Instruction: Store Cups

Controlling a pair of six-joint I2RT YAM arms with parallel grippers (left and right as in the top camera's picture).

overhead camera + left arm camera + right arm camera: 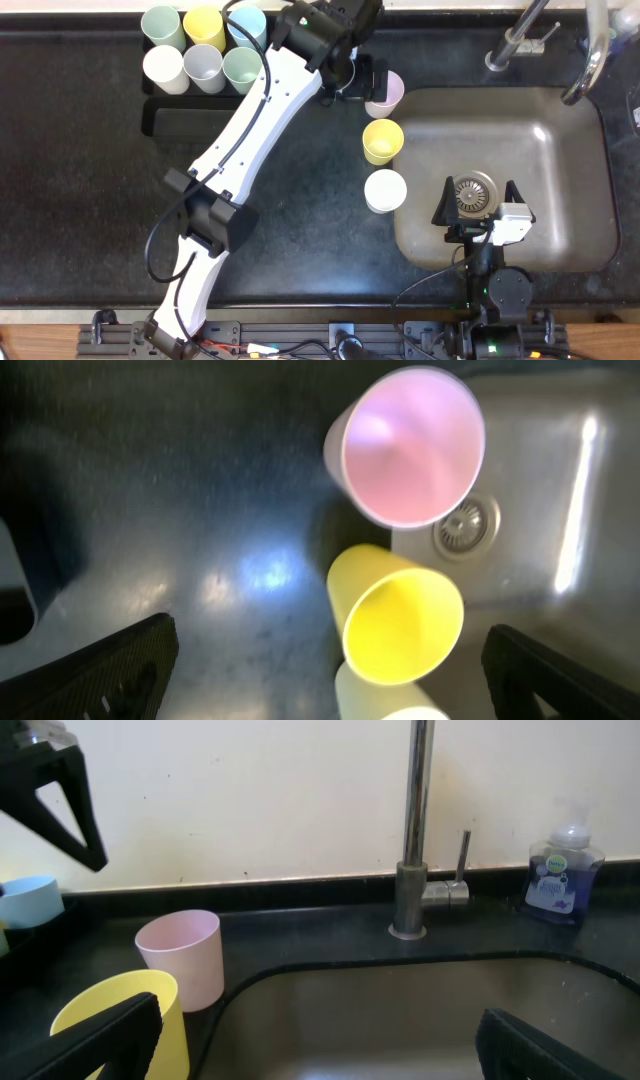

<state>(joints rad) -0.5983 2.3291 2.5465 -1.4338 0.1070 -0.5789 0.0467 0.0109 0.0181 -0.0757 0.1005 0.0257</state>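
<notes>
Three cups stand in a row on the dark counter beside the sink: a pink cup [385,92], a yellow cup [382,140] and a white cup [385,190]. My left gripper [345,75] hangs above the counter just left of the pink cup, open and holding nothing. Its wrist view looks down into the pink cup [410,445] and the yellow cup [400,625], with the left gripper [330,635] spread wide. My right gripper [477,200] sits over the sink, open and holding nothing. From there the pink cup [180,960] and yellow cup [120,1020] are seen beyond the sink's rim.
A black tray [150,110] at the back left holds several cups in green, yellow, blue and white. The steel sink [560,150] fills the right side, with a faucet [415,840] and a soap bottle [565,870] behind it. The counter's left half holds the tray, and my left arm stretches across it.
</notes>
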